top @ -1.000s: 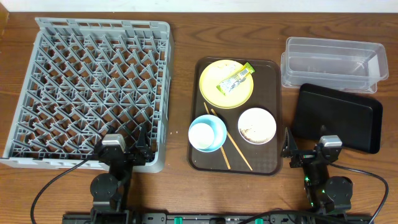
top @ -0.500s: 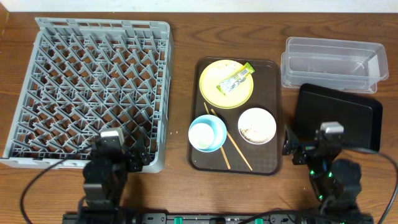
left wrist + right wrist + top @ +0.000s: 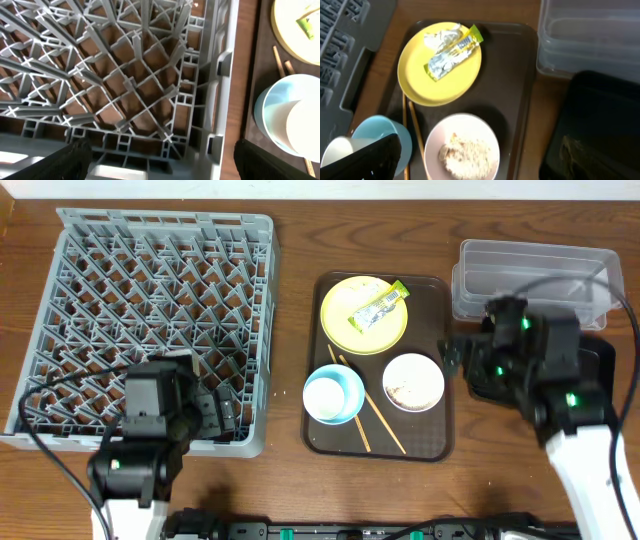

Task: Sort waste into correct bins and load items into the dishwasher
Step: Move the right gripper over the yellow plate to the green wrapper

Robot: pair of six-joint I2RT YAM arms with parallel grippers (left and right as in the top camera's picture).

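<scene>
Beside the tray (image 3: 432, 310), the right gripper (image 3: 456, 361) is hovering near the bowl (image 3: 413, 382); its fingers are parted (one is hiding against the black bin (image 3: 600, 125)). Left gripper (image 3: 160, 159) is hanging spread, empty, over the rack (image 3: 100, 290). Wrapper (image 3: 379, 307) is lying on the plate (image 3: 345, 330); a shallow pinch risks skidding the plate.

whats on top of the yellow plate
A yellow-green snack wrapper lies across the yellow plate, with a crumpled whitish bit beside it near the rim; I cannot tell what that bit is. Whatever lies beneath the wrapper is hidden.
</scene>
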